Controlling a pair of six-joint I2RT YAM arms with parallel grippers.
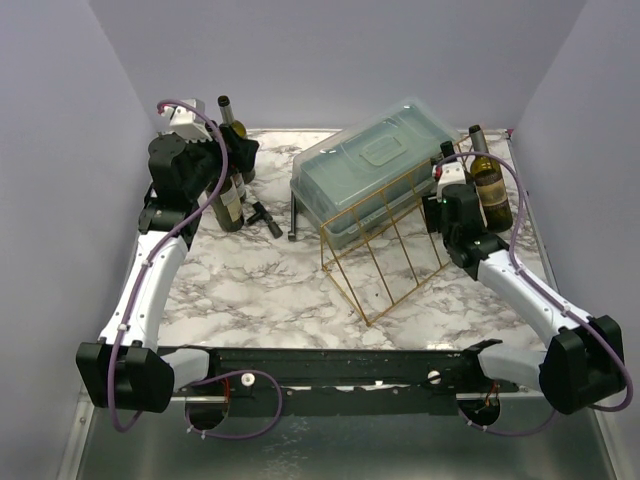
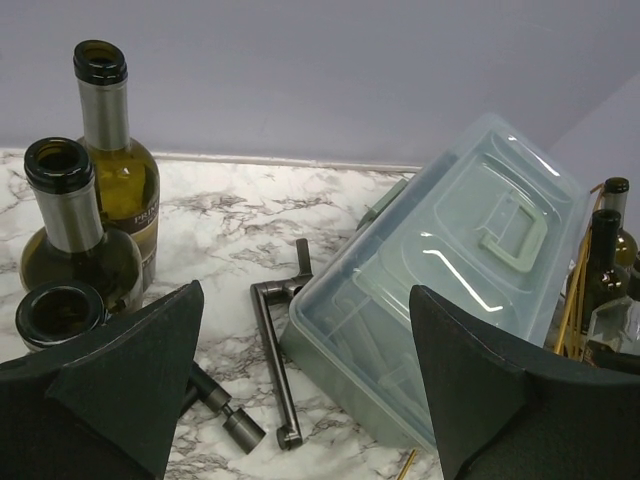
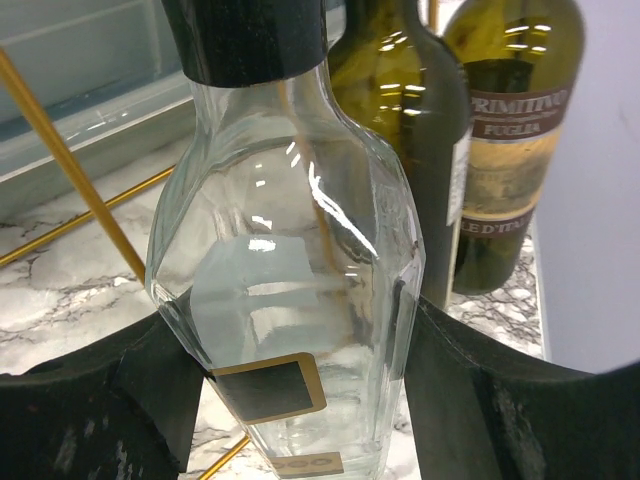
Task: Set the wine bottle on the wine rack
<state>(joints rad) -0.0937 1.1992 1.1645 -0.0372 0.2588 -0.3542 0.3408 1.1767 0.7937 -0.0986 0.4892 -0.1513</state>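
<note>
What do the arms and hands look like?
Left arm and right arm match: white link shells, black joint housings, black bases, a purple cable looping along each. Left hand and right hand each have two broad, matte-black, wedge-shaped fingers. No markings legible.

Smooth, marble-patterned table (image 1: pixel 250 290) carries a wine rack (image 1: pixel 385 250) of thin, shiny gold-coloured metal wire. At 12 o'clock, a translucent bluish plastic box (image 1: pixel 375 165) throws bright glints off its glossy lid. Dark green glass bottles (image 2: pixel 125 185) at 10 o'clock wear silvery neck foils and paper labels. Between the matt black pads (image 3: pixel 460 400) of the right tool (image 3: pixel 290 400), a clear, faceted glass wine bottle (image 3: pixel 290 230) shows a black, gold-edged label.
</note>
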